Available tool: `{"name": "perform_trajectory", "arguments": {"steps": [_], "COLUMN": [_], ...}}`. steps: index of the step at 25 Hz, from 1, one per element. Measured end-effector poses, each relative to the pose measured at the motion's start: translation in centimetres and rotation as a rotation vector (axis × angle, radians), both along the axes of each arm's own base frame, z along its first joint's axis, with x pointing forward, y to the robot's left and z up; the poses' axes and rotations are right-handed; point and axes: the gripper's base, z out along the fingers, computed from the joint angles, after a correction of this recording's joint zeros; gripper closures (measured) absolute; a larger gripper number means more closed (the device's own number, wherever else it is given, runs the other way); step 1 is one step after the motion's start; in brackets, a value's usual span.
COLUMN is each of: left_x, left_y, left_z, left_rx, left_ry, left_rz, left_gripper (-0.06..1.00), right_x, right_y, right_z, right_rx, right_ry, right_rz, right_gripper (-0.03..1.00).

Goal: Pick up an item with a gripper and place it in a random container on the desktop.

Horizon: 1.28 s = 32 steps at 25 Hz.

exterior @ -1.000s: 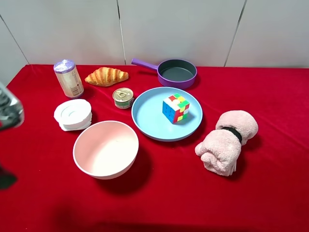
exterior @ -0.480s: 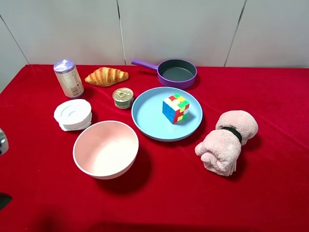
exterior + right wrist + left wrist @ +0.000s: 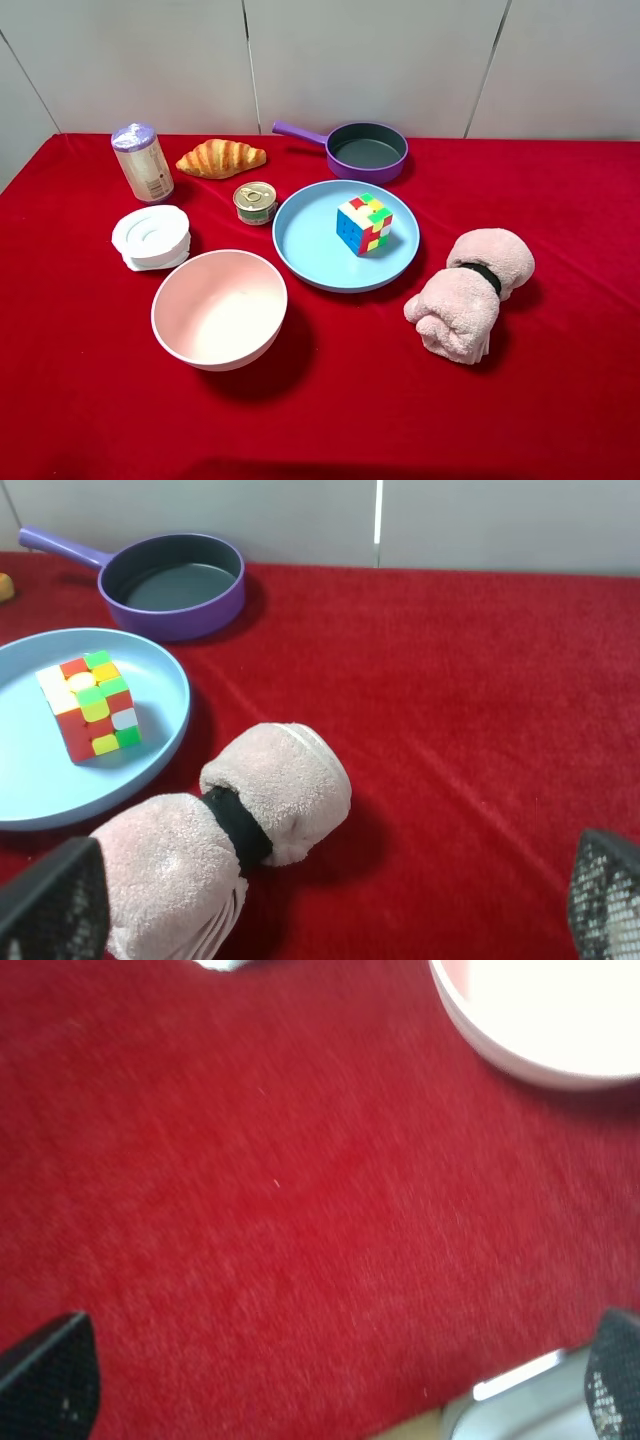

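The puzzle cube (image 3: 364,224) sits upright inside the light-blue plate (image 3: 305,250) on the red desktop (image 3: 560,400). Neither gripper shows in the exterior view. In the right wrist view the cube (image 3: 90,705) rests in the plate (image 3: 40,770), well ahead of my right gripper (image 3: 325,905), whose fingertips (image 3: 55,905) stand wide apart and empty. My left gripper (image 3: 330,1385) hovers over bare red cloth, open and empty, with the pink bowl's rim (image 3: 530,1065) ahead of it.
A pink bowl (image 3: 219,308), a white lid stack (image 3: 151,236), a small tin can (image 3: 255,202), a croissant (image 3: 221,158), a lilac-capped canister (image 3: 142,162) and a purple pan (image 3: 367,150) surround the plate. A rolled pink towel (image 3: 468,293) lies right of it.
The left arm, seen at the left edge of the exterior view a second ago, has drawn back out of that view. The cube and the dishes have not moved.
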Motion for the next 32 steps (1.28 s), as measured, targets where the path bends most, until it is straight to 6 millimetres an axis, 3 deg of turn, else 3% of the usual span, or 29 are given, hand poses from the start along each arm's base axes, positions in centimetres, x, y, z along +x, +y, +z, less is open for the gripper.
{"name": "perform_trajectory", "arguments": {"steps": [12, 32], "left_x": [-4.5, -4.6], "left_y": [1.8, 1.9], "left_z": [0.4, 0.4], "left_rx": [-0.121, -0.126], "left_ry": [-0.319, -0.329], "left_rz": [0.115, 0.116], "left_gripper": [-0.01, -0.01], "right_x": [0.0, 0.0], "right_y": [0.0, 0.0], "right_z": [0.0, 0.0], "right_rx": [0.0, 0.001], "right_ry": [0.0, 0.0], "right_rz": [0.0, 0.001], "right_gripper": [0.27, 0.27]}}
